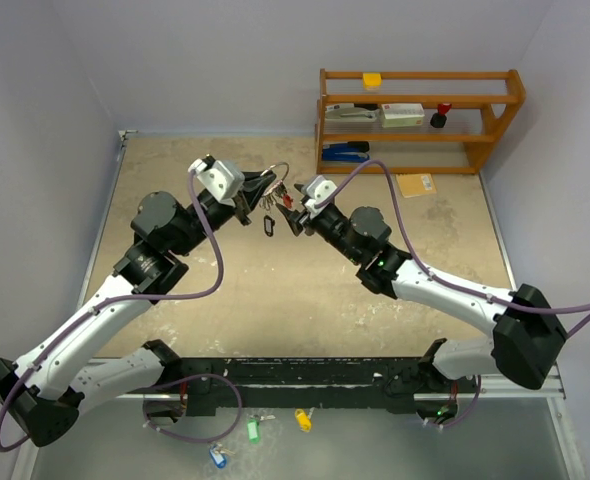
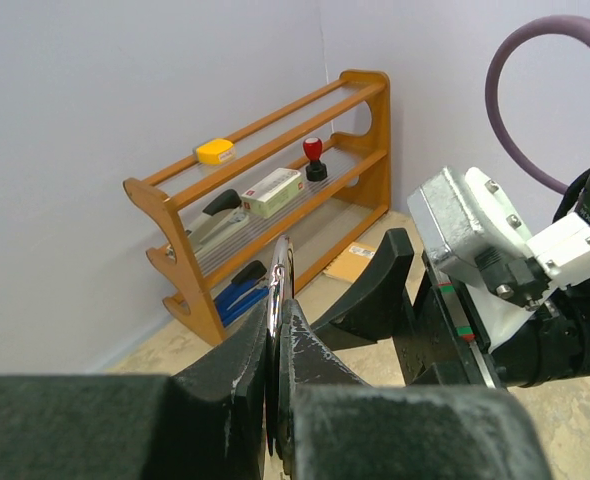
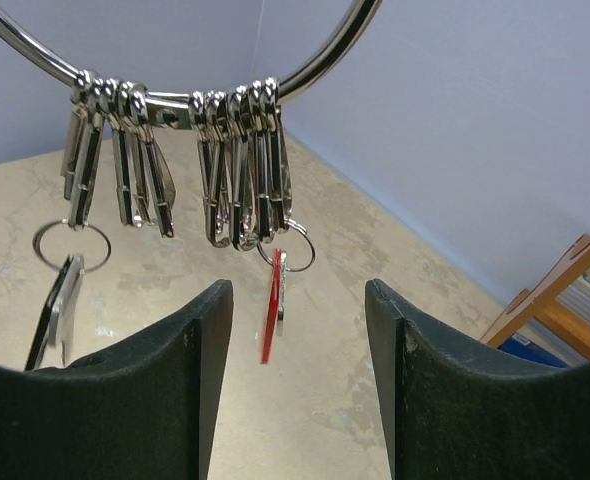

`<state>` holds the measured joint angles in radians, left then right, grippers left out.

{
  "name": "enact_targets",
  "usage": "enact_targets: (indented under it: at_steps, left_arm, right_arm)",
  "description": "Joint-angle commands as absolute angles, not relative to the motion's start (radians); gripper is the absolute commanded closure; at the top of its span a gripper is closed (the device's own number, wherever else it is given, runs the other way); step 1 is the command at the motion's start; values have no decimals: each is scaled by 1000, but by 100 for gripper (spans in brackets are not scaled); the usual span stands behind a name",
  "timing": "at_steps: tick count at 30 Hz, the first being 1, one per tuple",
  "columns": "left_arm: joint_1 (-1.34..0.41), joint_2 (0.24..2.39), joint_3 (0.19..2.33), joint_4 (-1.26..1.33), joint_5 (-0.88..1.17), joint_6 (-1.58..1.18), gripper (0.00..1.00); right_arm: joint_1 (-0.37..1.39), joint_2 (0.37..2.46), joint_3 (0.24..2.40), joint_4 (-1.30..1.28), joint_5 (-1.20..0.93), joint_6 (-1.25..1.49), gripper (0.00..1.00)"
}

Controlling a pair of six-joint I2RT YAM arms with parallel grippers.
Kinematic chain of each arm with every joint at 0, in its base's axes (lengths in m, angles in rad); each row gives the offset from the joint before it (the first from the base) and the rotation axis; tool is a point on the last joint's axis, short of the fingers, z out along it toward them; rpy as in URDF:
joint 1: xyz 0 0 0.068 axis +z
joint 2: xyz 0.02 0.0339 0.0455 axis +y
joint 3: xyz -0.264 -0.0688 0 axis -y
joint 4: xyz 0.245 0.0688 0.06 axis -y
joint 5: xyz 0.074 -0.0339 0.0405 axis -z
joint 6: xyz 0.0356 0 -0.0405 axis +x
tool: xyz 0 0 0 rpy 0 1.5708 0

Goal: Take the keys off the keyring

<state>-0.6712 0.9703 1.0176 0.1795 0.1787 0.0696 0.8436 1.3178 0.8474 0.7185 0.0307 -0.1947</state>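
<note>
The left gripper (image 2: 278,335) is clenched on the thin round silver wire keyring (image 3: 327,52), holding it aloft. Some small silver metal keys (image 3: 237,180) still hang from it, facing the right gripper (image 3: 297,297), whose jaws stand released. Removal looks under way; next, it should pinch one key.

Wooden rack (image 1: 445,75) with yellow block (image 1: 372,79), red-topped stamp (image 1: 442,115), blue stapler (image 1: 347,152); tan envelope (image 1: 416,184) beside it.
</note>
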Motion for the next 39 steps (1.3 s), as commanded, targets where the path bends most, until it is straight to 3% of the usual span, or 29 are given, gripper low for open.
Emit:
enact_targets:
  at_steps: [1, 17, 39]
  left_arm:
    - [-678, 944, 1031, 265, 189, 46, 100]
    - [-678, 950, 1013, 288, 169, 41, 100]
    - [-677, 942, 996, 311, 163, 34, 100]
  right_arm:
    - [846, 1317, 889, 787, 35, -214, 42]
    - [845, 1307, 897, 787, 37, -228, 49]
    - [845, 1311, 942, 805, 40, -243, 49]
